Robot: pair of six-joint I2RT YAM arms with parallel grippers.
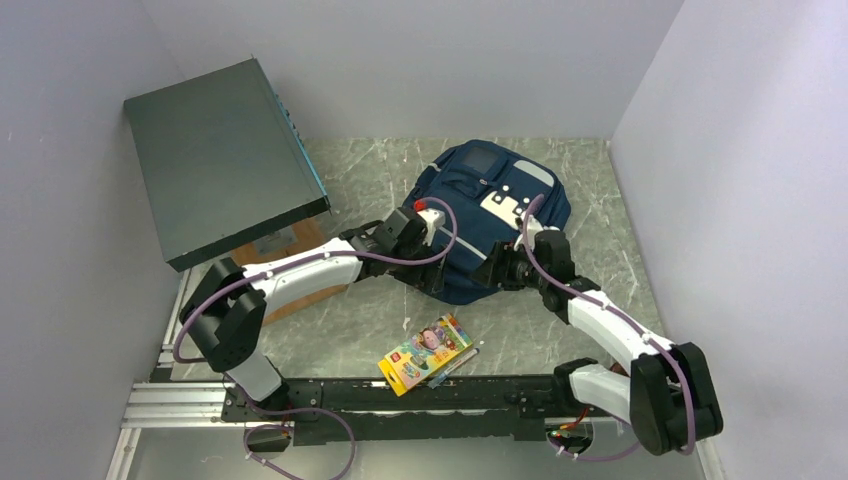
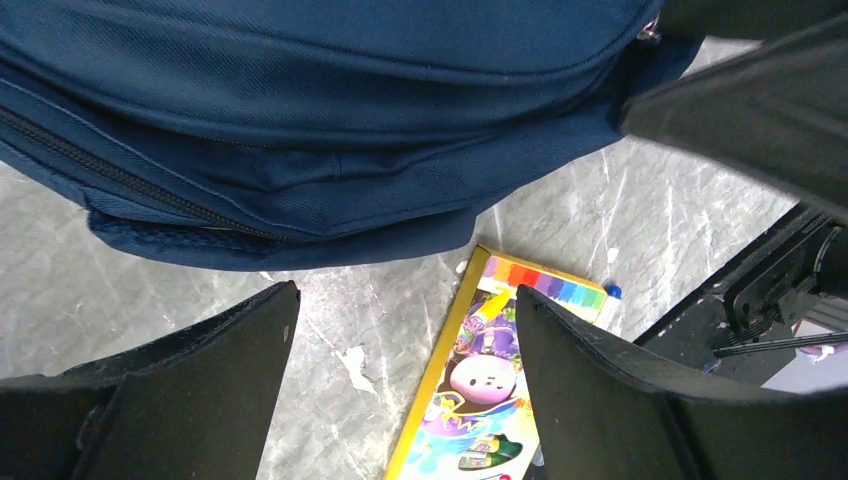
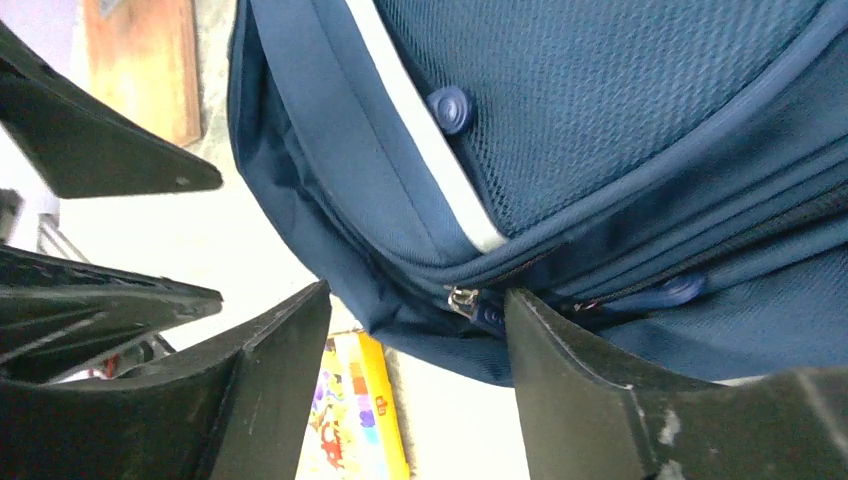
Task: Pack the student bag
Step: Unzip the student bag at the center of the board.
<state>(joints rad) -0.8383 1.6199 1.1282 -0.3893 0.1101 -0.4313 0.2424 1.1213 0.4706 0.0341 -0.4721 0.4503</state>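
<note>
The navy blue student bag (image 1: 490,205) lies on the marble table top, its pale patch facing up. It fills the top of the left wrist view (image 2: 300,100) and the right wrist view (image 3: 600,130). My left gripper (image 1: 432,272) is open and empty at the bag's near left edge (image 2: 405,295). My right gripper (image 1: 492,272) is open and empty at the bag's near edge (image 3: 418,292), with a metal zipper pull (image 3: 462,298) just beside its right finger. A colourful crayon box (image 1: 427,352) lies on the table nearer the arm bases, also seen between the left fingers (image 2: 480,390).
A big dark grey-green flat box (image 1: 220,150) rests tilted on a brown carton (image 1: 290,255) at the back left. A pen (image 1: 457,364) lies against the crayon box. A black rail (image 1: 400,395) runs along the near edge. Walls close three sides.
</note>
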